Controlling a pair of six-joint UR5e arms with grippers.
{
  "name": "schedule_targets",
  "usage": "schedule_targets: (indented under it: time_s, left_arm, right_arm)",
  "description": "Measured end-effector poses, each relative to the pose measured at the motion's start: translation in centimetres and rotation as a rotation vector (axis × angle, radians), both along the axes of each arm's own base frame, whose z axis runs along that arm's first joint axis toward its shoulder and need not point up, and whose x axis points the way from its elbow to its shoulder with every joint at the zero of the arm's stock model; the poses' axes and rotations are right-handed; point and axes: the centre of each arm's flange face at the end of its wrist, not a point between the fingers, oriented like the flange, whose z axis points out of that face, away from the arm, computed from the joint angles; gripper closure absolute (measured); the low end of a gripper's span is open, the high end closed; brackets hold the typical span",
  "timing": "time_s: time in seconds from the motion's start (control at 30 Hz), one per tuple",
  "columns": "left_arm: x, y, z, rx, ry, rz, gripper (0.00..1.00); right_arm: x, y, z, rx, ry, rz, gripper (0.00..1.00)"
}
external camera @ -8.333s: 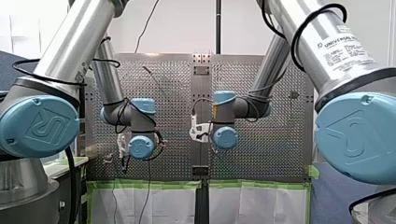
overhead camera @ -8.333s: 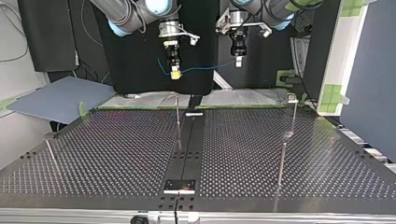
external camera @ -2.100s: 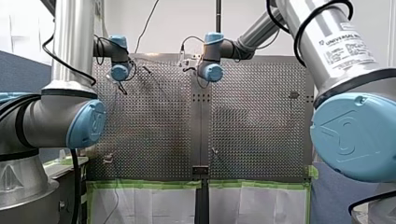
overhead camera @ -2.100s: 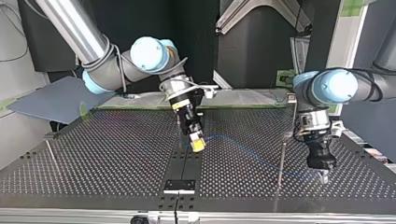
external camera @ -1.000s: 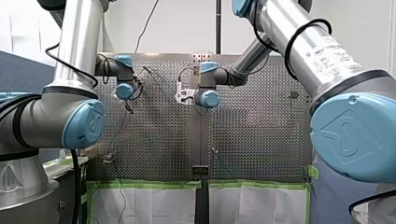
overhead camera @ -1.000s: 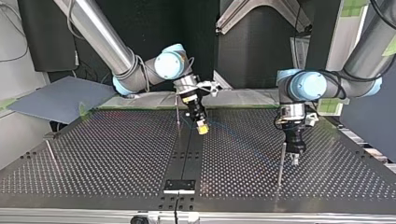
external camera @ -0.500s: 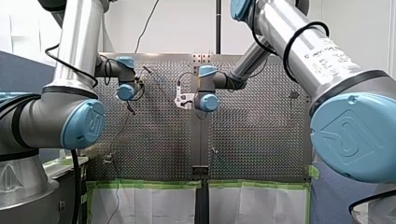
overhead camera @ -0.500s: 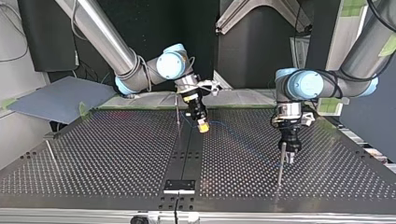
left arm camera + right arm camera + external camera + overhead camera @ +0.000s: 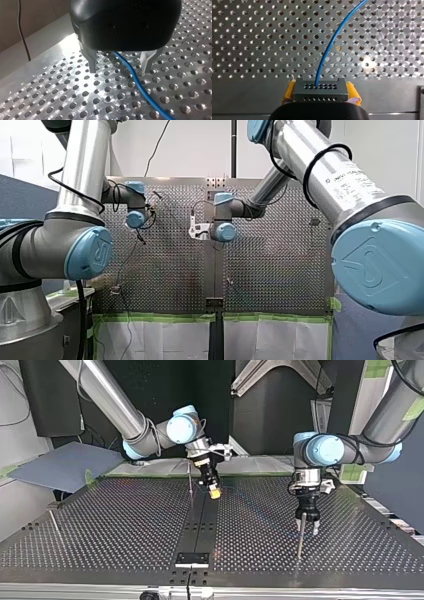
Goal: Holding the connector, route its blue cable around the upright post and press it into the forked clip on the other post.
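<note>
The robot's right gripper (image 9: 321, 88) is clamping its yellow pads on the dark grey perforated connector block (image 9: 320, 93) above the perforated metal desk (image 9: 249, 37), just beside the thin upright metal post (image 9: 190, 479). The thin blue cable (image 9: 329, 47) is arcing away toward the left gripper (image 9: 120, 64). That gripper's 2 metal fingers (image 9: 92, 61) are standing apart, the cable running loose between them by the second thin post (image 9: 299, 542). Unpinched, the cable is risking sliding out sideways or riding over a post top, and a hard pull is risking twisting the connector in the pads.
</note>
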Motion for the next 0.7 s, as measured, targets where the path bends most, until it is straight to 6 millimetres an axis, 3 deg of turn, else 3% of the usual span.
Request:
schedule_targets:
  time_s: [0.4,0.7]
  left_arm:
    - [0.5,-0.2,-2.4,0.002,0.045,-0.015,0.07]
    - [0.5,-0.2,-2.8,0.003,0.055,-0.016,0.07]
  right_arm:
    - [-1.9,1.0,-3.7,0.013,0.026,-0.019,1.0]
    - [-3.9,1.8,-6.6,0.024,0.05,-0.068,1.0]
